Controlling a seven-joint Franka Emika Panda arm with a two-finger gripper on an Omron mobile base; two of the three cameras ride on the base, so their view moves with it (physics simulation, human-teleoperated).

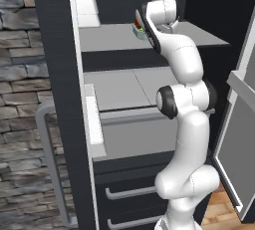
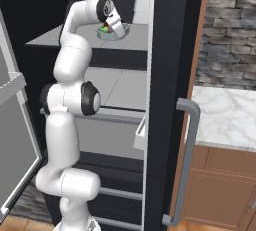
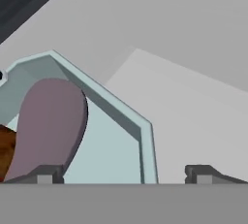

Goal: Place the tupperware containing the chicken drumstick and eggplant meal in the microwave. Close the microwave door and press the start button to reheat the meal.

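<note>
My claw point(image 3: 125, 173) hangs released right over the tupperware point(image 3: 111, 140), one fingertip point(image 3: 44, 173) against the eggplant point(image 3: 51, 121), the other outside the tub's rim above bare grey shelf point(image 1: 112, 37). The chicken drumstick point(image 3: 7, 148) lies beside the eggplant. The tupperware sits back from the shelf's front edge.

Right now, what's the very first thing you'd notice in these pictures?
The tall white robot arm stands out first, reaching up into an open fridge. At its top, the open tool hovers over a small pale tupperware on the upper shelf, one fingertip over the box and one outside its wall. Inside lie a purple-grey eggplant and a reddish-brown chicken drumstick.
</note>
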